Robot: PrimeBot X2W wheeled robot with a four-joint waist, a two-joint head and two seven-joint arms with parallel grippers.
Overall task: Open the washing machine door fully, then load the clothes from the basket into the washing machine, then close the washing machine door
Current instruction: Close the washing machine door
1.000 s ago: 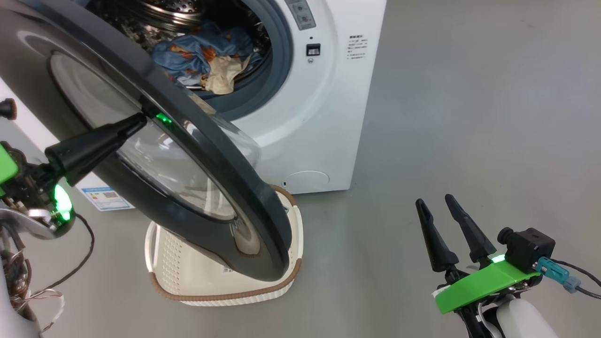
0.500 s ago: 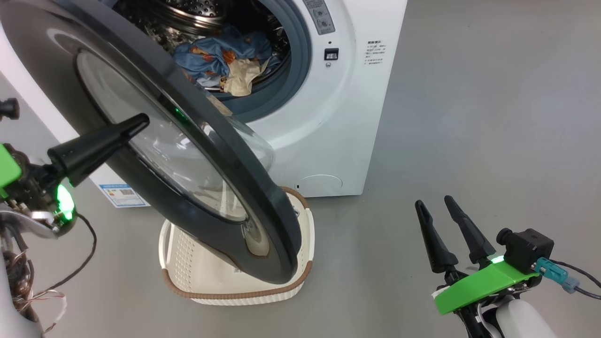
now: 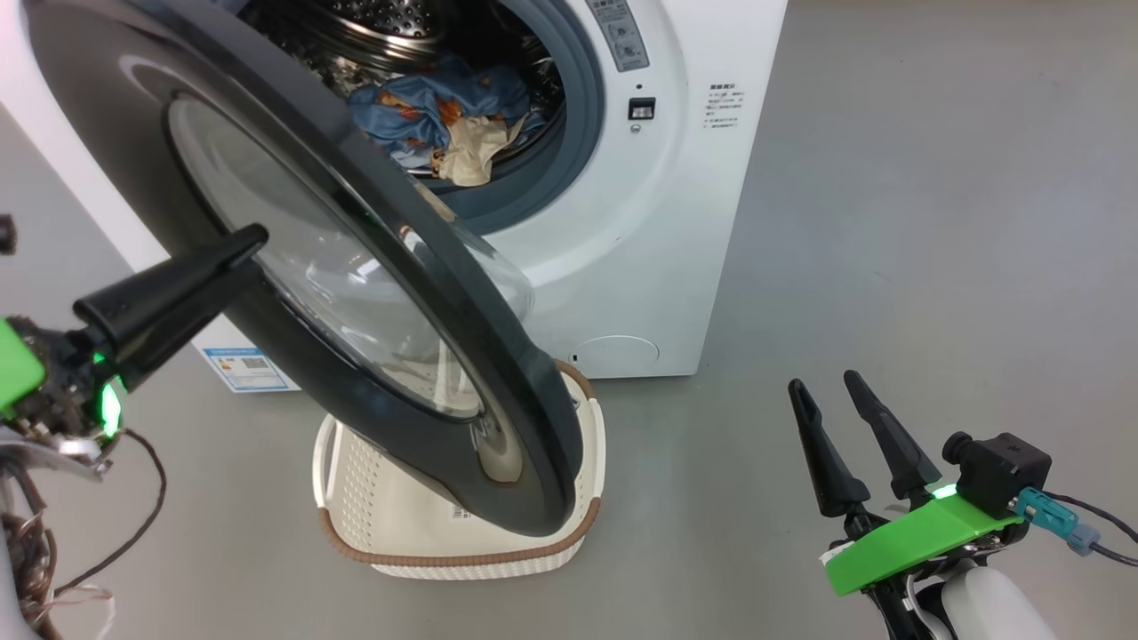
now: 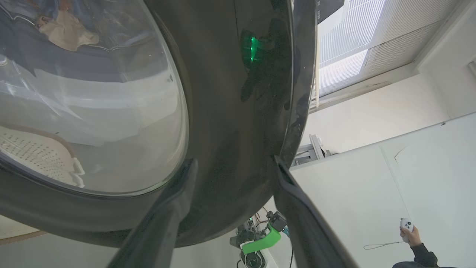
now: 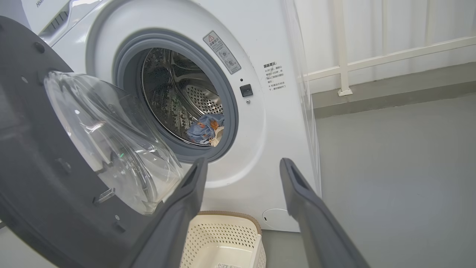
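Glossy, stiff, heavyish washing machine door (image 3: pixel 533 444): slick rim, fragile-looking glass; likely best pushed at rim edge. Left claw (image 4: pixel 234 160) spread near rim, empty; right claw (image 3: pixel 822 380) spread, idle.

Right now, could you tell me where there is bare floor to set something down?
The grey floor right of the washing machine, up to the right gripper, is bare. It is crowded beneath the washing machine door, where the basket stands.
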